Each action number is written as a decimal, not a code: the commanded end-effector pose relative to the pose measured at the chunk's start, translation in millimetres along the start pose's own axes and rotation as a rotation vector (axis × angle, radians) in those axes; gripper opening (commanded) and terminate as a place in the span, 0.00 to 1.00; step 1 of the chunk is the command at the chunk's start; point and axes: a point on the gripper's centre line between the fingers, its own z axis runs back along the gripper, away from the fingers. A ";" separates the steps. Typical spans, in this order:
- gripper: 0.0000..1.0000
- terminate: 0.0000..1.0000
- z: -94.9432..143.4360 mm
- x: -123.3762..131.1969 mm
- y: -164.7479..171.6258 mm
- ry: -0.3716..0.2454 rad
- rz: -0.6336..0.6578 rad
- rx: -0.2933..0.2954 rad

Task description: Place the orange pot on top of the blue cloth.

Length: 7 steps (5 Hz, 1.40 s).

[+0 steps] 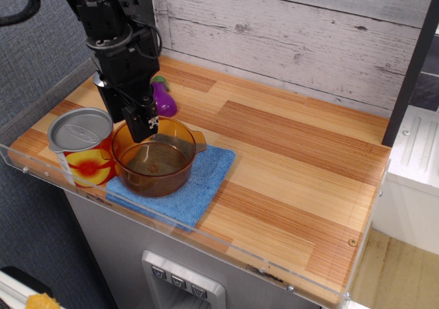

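The orange pot [155,159] is see-through amber plastic and sits level on the blue cloth [194,187], at the front left of the wooden counter. The cloth shows around the pot's right and front sides. My gripper [143,129] comes down from above and its black fingers stand at the pot's back-left rim, closed on that rim. The pot's right handle [199,144] shows; the left handle is in front of the can.
A red-and-yellow can with a grey lid [81,146] stands touching the pot's left side. A purple toy eggplant [164,97] lies just behind the pot. A clear plastic rail [206,237] runs along the counter's front edge. A plank wall stands behind.
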 end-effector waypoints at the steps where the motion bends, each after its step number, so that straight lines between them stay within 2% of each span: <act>1: 1.00 0.00 46.8 9.8 8.6 -0.097 0.030 0.070; 2: 1.00 0.00 67.5 16.7 9.5 -0.139 0.065 0.054; 3: 1.00 0.00 74.2 23.3 15.7 -0.140 0.120 0.062; 4: 1.00 0.00 79.6 32.4 22.2 -0.177 0.227 0.166; 5: 1.00 0.00 77.5 47.4 30.8 -0.205 0.348 0.194; 6: 1.00 0.00 71.4 62.1 36.6 -0.204 0.405 0.202; 7: 1.00 0.00 65.3 77.0 40.1 -0.237 0.427 0.160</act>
